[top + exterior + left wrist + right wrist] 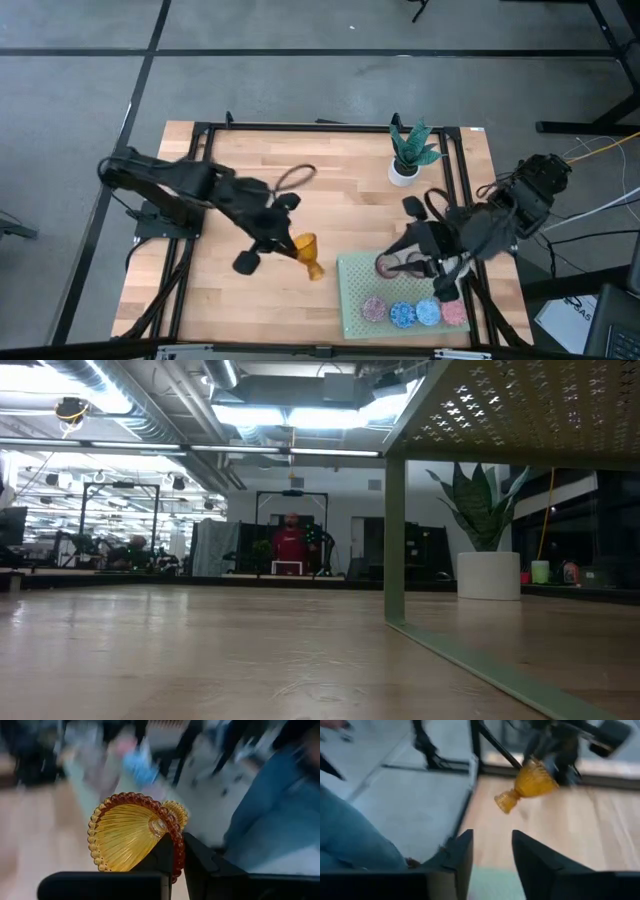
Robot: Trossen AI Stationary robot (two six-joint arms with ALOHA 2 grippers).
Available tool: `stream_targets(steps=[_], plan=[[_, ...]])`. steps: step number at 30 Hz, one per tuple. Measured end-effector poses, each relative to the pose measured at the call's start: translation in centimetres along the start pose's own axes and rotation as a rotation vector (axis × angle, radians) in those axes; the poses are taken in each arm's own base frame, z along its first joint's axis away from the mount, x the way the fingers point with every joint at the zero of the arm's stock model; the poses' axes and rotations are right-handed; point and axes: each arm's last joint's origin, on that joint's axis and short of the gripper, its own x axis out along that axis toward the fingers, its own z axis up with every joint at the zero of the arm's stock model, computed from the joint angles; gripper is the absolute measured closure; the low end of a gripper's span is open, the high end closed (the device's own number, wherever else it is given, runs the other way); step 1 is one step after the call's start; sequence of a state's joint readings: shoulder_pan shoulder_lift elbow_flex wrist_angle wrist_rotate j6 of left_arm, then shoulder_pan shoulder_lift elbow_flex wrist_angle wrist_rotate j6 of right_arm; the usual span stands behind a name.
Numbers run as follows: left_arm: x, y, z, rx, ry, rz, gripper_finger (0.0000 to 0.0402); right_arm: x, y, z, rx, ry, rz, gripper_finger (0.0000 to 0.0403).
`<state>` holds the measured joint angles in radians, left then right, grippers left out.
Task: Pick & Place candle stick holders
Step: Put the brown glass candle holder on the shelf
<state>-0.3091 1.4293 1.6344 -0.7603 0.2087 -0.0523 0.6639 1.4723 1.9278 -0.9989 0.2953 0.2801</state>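
An amber ribbed glass holder [306, 254] with a beaded rim is in my left gripper [292, 243] over the middle of the table. It also shows in the right wrist view [527, 782]. My right gripper [490, 855] is open and empty over the far left part of the pale green raised shelf, next to a brownish-pink holder [388, 266] standing on the shelf. Pink and blue holders [414, 313] stand in a row along the shelf's near edge. My left gripper pinches the amber holder's beaded rim [177, 851], one finger [162, 857] inside the bowl and one [200, 862] outside. The holder lies tilted on its side, its foot [316, 271] pointing away from the gripper and toward the near edge, clear of the table.
A white pot with a green plant [405, 160] stands at the far right of the table. A loop of cable [296, 177] lies by the left arm. A person [291, 545] stands far off in the room. A black frame [330, 128] runs round the table.
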Motion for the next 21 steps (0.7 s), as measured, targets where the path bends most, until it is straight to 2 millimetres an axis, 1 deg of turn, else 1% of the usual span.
stream_targets(steps=[2, 4, 8, 11, 14, 19, 21], plan=[[-0.6, -0.6, 0.9, 0.012, -0.099, -0.055, 0.0385, 0.5, -0.6, 1.0, -0.027, -0.058, 0.068, 0.0234], [-0.7, -1.2, 1.8, 0.018, -0.182, -0.140, 0.0385, 1.2, -1.1, 1.8, -0.076, -0.104, 0.130, 0.0214], [-0.2, -2.1, 3.2, 0.060, -0.318, -0.282, 0.0385, 2.8, -2.1, 3.3, -0.162, -0.209, 0.221, 0.0188], [0.8, -2.4, 3.8, 0.090, -0.368, -0.341, 0.0385, 4.3, -2.7, 4.3, -0.194, -0.284, 0.325, 0.0179], [1.6, -2.6, 4.3, 0.116, -0.420, -0.399, 0.0385, 6.0, -3.3, 4.8, -0.208, -0.324, 0.418, 0.0177], [3.3, -2.7, 4.9, 0.159, -0.483, -0.480, 0.0385, 8.7, -3.8, 4.8, -0.227, -0.320, 0.471, 0.0177], [3.7, -2.7, 5.0, 0.156, -0.489, -0.502, 0.0385, 9.4, -3.8, 4.8, -0.233, -0.325, 0.488, 0.0177]])
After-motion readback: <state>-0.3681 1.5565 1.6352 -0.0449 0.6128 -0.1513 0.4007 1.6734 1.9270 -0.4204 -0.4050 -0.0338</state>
